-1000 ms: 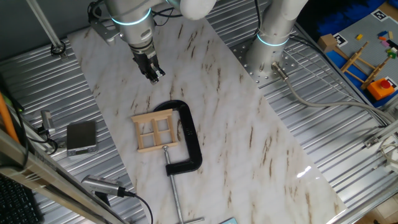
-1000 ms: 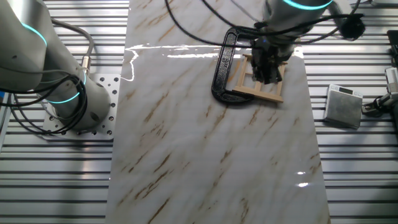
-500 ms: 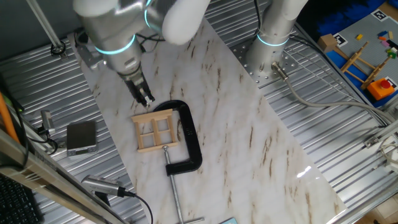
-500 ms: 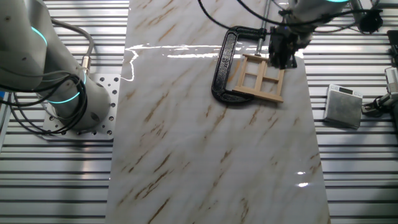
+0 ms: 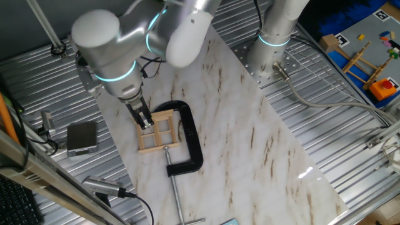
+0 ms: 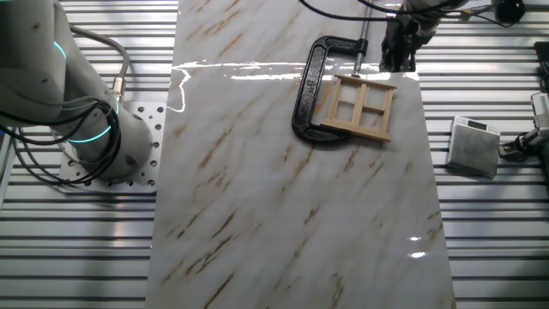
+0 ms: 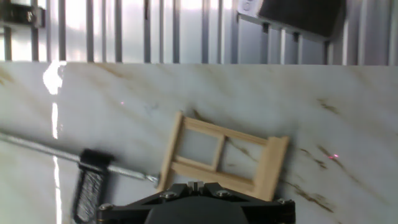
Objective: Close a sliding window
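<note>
The sliding window (image 5: 157, 131) is a small pale-wood frame with four panes, lying flat on the marble board. A black C-clamp (image 5: 190, 139) grips its right side. My gripper (image 5: 145, 120) is shut and empty, with its tips well above the window's left edge. In the other fixed view the gripper (image 6: 397, 62) hangs by the far right corner of the window (image 6: 358, 107), beside the clamp (image 6: 307, 93). In the hand view the shut fingertips (image 7: 195, 185) show at the middle bar of the window (image 7: 221, 155).
A grey box (image 5: 82, 137) lies on the slatted metal left of the board, also in the other fixed view (image 6: 473, 146). A second arm's base (image 5: 275, 44) stands at the back. A wooden stick frame with an orange block (image 5: 375, 75) is far right. The clamp screw (image 5: 175, 187) points toward the front.
My gripper has moved from the back of the board toward the front and down, ending well above the window's left edge. The window and clamp have not moved.
</note>
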